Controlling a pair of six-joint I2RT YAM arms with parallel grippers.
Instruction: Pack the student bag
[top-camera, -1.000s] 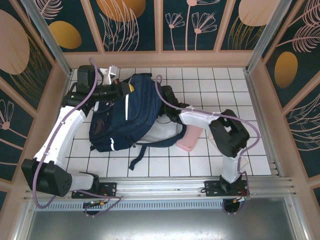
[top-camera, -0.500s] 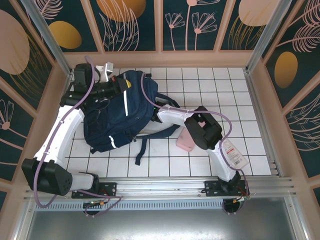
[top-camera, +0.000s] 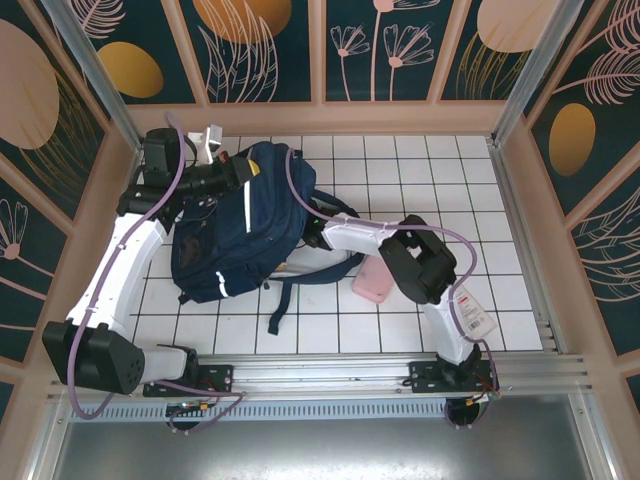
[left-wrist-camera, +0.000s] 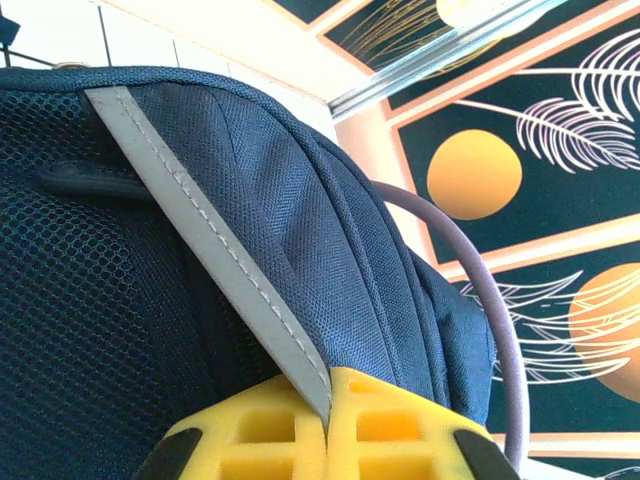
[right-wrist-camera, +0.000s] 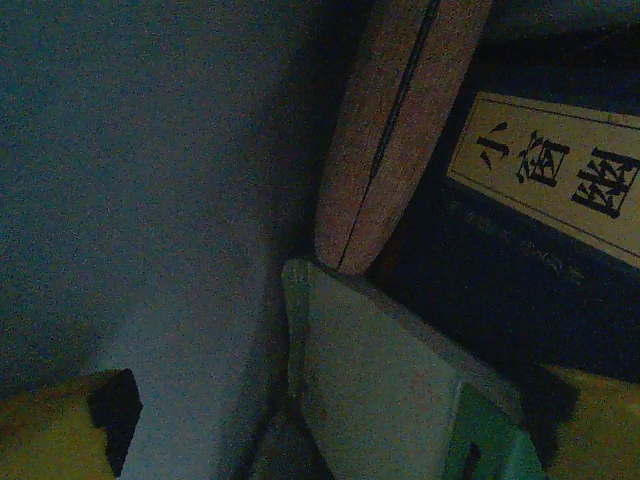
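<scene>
Two hands, left hand clamped on student bag, right hand spread inside

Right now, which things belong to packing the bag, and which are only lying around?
For the job: student bag; left gripper, shut on it; book and brown pouch inside.
Lying about, maybe awaiting packing: pink case; labelled packet.

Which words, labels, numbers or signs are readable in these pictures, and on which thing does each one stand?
"小", then two denser black characters too dim to read surely: on the cream label of a dark flat thing, right wrist view.
White tag with red print, on the right arm: too small to read.
Student bag: no readable text.
</scene>
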